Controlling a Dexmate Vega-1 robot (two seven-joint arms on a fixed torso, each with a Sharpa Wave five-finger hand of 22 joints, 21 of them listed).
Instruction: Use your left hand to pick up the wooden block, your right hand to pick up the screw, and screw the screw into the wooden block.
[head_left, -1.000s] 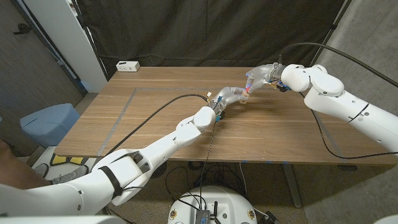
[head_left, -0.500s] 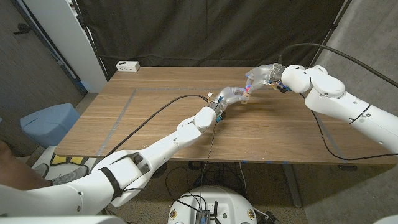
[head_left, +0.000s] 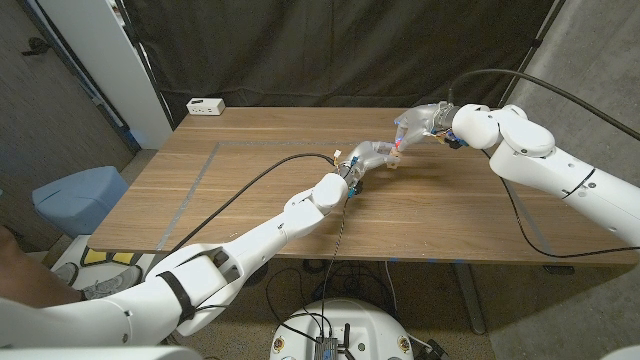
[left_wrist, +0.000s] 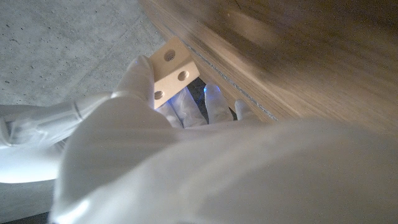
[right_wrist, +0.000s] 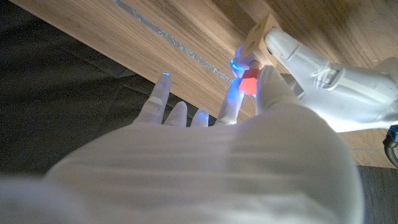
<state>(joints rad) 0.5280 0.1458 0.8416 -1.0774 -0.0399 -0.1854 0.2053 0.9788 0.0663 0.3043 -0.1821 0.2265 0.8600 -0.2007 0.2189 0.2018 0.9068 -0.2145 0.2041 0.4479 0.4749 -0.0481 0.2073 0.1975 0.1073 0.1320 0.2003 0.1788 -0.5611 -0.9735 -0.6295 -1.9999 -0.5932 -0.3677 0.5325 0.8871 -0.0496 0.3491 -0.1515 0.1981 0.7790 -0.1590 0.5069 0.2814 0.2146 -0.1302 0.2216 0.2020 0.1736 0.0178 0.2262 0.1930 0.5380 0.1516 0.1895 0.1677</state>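
I have both hands raised over the far middle of the table (head_left: 250, 190), meeting fingertip to fingertip. My left hand (head_left: 368, 155) grips the wooden block (left_wrist: 172, 68) between thumb and fingers, holed faces turned outward. My right hand (head_left: 418, 122) pinches the screw (right_wrist: 249, 81) by its red head between thumb and a finger, the other fingers spread. The screw sits against the block's near face, its head between my right fingertips. I judge the screwing-in step is in hand; whether the tip is seated in a hole I cannot tell, the wrist picture being blurred. The next move calls for twisting the screw while my left hand holds the block steady.
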